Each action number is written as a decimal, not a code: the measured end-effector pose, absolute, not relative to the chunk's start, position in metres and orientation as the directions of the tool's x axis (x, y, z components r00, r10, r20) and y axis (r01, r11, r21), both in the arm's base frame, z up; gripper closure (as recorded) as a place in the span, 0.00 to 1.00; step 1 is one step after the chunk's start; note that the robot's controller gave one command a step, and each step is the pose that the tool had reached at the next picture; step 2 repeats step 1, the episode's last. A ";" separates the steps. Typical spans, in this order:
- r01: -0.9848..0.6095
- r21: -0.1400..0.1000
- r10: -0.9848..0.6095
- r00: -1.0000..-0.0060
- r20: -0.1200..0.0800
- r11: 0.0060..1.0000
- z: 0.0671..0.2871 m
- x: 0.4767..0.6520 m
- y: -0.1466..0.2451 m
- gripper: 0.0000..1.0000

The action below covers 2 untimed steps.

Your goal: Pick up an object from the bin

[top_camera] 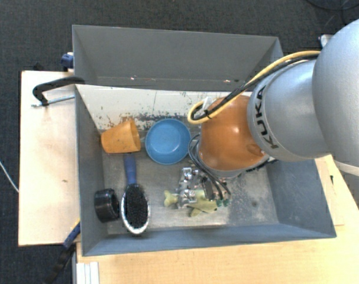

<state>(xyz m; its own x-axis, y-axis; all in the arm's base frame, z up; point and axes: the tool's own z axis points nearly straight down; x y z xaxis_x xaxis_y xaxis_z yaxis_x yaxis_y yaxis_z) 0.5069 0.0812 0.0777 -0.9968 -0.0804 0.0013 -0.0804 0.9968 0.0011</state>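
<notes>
**A:** What's around the gripper (pixel 191 189)?

**B:** It's low over the floor of the bin (pixel 297 197), front-centre. A blue bowl (pixel 166 141) sits upright just behind and left of it, near but apart. An orange cup (pixel 120 136) lies on its side, touching the bowl's left edge, up by the back wall. A hairbrush (pixel 135 209) is to the left with its blue handle pointing at the back wall and its black bristle head near the front wall. A black cap (pixel 106 205) lies just beside the brush head, on its left. The floor to the right of the gripper is bare.

**A:** Which one is the target?

**B:** The small pale yellow-green thing (pixel 198 206) on the floor, right at the gripper's tip and near the front wall. It's crumpled and irregular (can't name it any better). Its long axis runs roughly left-right, parallel to the front wall. I can't make out a distinct head end. Nothing lies on top of it except the gripper itself.

**A:** Arm pose?

**B:** The arm (pixel 309 111) comes in from the right over the rim, wrist turned down. The orange cover (pixel 226 141) hangs above the bin's middle, just right of the bowl. Yellow and black cables (pixel 268 65) loop along the top of it.

**A:** Gripper wide or narrow? Is it holding anything?

**B:** Can't tell. The metal tip is a clutter from this angle, so I won't call a grasp.
</notes>
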 end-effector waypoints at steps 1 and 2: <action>-0.053 0.002 -0.053 -0.998 -0.014 0.999 0.201 0.506 0.073 1.00; -0.053 0.002 -0.053 -0.998 -0.014 0.999 0.201 0.506 0.073 1.00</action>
